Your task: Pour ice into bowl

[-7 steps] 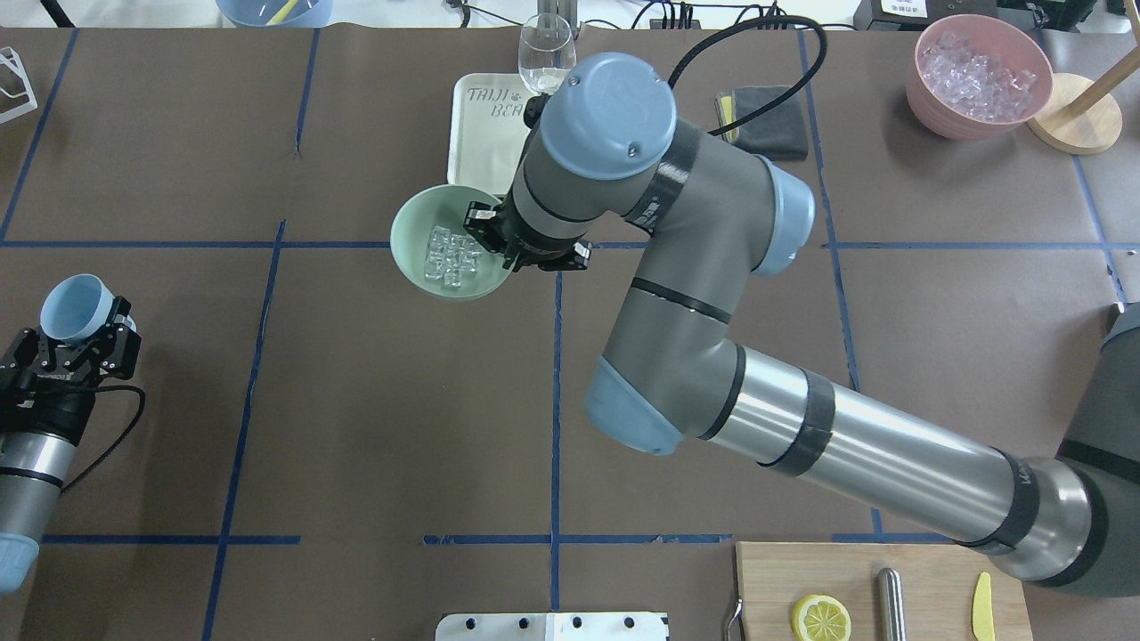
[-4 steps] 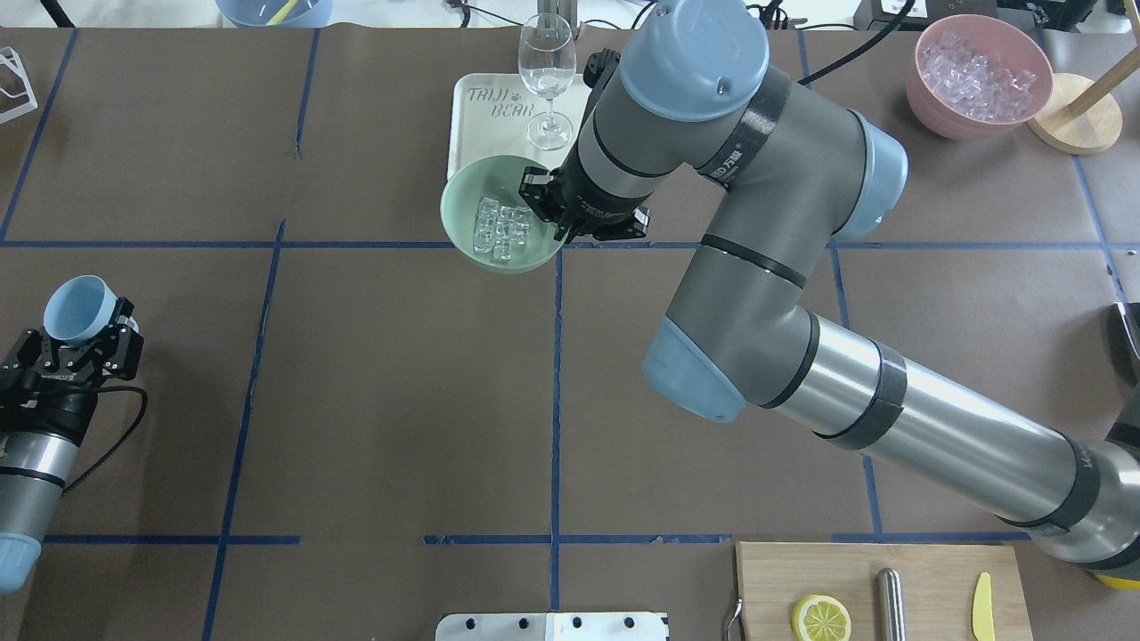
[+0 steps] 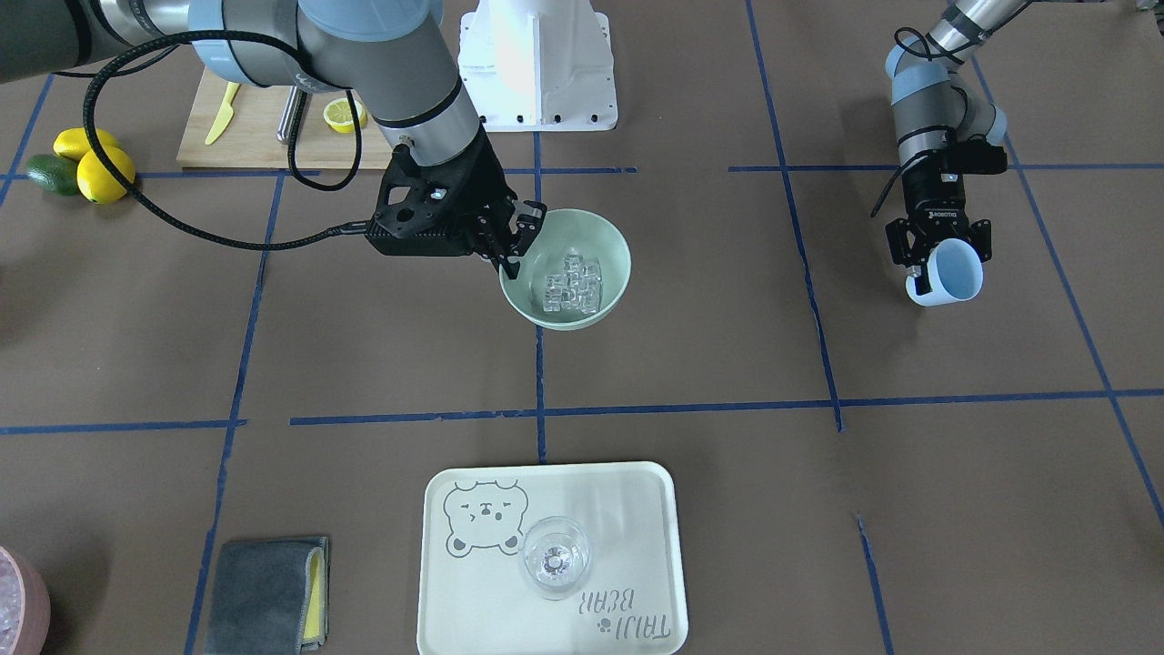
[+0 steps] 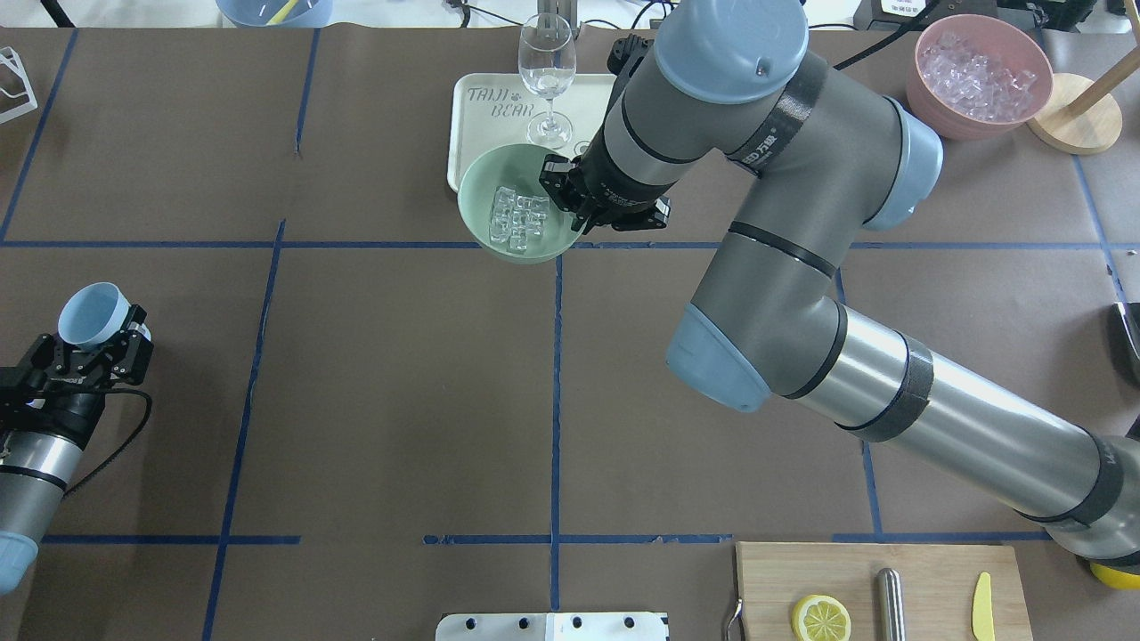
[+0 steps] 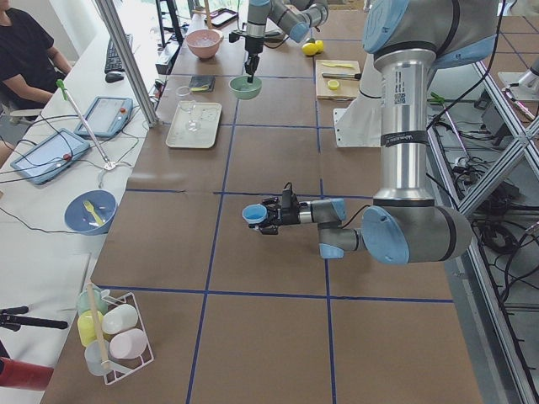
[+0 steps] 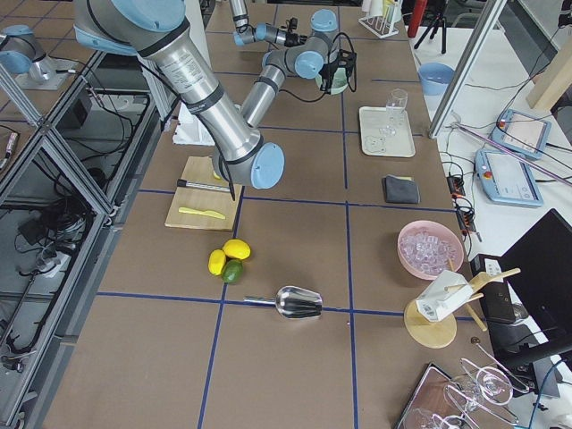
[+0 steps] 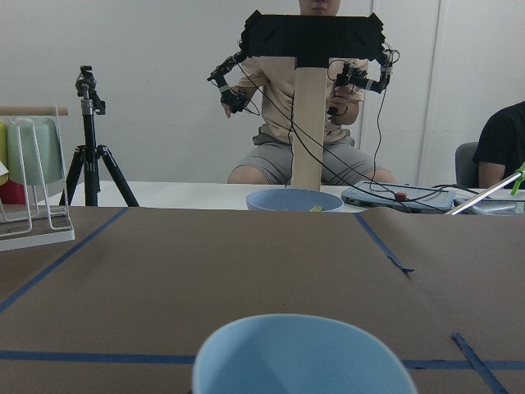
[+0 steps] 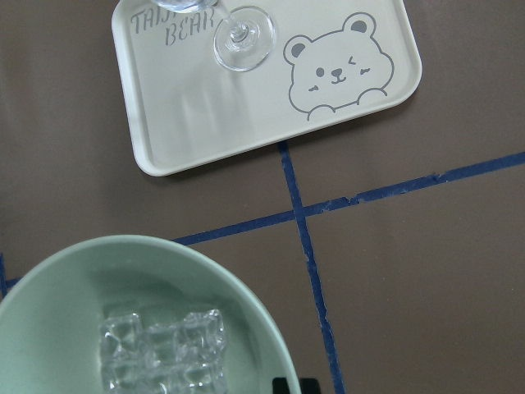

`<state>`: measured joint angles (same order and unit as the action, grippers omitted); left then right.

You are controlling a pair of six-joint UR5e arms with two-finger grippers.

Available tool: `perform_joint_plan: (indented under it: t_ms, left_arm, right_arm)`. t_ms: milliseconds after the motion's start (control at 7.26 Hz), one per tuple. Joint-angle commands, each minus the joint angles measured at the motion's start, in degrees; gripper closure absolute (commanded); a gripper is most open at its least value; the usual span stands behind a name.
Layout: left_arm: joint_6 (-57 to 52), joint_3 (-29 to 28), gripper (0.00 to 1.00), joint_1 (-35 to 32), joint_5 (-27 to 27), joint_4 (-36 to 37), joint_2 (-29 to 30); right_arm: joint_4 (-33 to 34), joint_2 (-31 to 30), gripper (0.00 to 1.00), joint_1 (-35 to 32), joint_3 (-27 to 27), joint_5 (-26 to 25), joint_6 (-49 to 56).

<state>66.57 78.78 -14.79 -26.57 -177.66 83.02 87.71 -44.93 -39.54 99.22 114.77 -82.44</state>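
Here, right jaws tight on bowl (image 3: 607, 244) rim.

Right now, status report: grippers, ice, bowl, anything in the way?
Right gripper shut on bowl rim, left gripper shut on blue cup. Ice in bowl. Wine glass on tray, apart from bowl.

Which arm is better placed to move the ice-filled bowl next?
Right: the right gripper grips the bowl by its rim; the left gripper is far off, holding the blue cup.

A wine glass (image 3: 555, 557) stands on the bear-printed tray (image 3: 637, 509), grey cloth (image 3: 262, 593) beside it.
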Motion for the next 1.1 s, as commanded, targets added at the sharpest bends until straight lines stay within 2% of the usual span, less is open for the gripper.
perform_joint_plan:
  t_ms: [0,138,276,689,827,964]
  left_arm:
    - [0.05,-0.03,0.31,-0.15,-1.03,0.04,-0.40]
    - [0.05,-0.03,0.20,-0.15,-1.64,0.04,-0.40]
    - [0.05,0.05,0.16,-0.33,-1.73,0.04,-0.40]
    - [-0.21,0.05,0.15,-0.59,-2.70,-0.05,-0.67]
    - [-0.65,0.14,0.00,-0.94,-3.05,-0.05,-0.75]
    - [-1.18,0.32,0.00,-1.38,-3.57,-0.05,-1.01]
  right_arm:
    - [0.09,-1.12,1.00,-0.62,1.14,0.11,0.00]
    - [0.52,-4.87,1.00,-1.93,4.63,1.76,0.96]
    - [0.61,-10.56,1.00,-3.86,9.36,3.43,4.36]
    - [0.62,-20.77,1.00,-5.19,16.58,3.54,9.38]
    - [0.53,-24.30,1.00,-5.54,18.96,3.54,12.02]
    - [0.53,-26.94,1.00,-5.89,20.12,3.54,14.48]
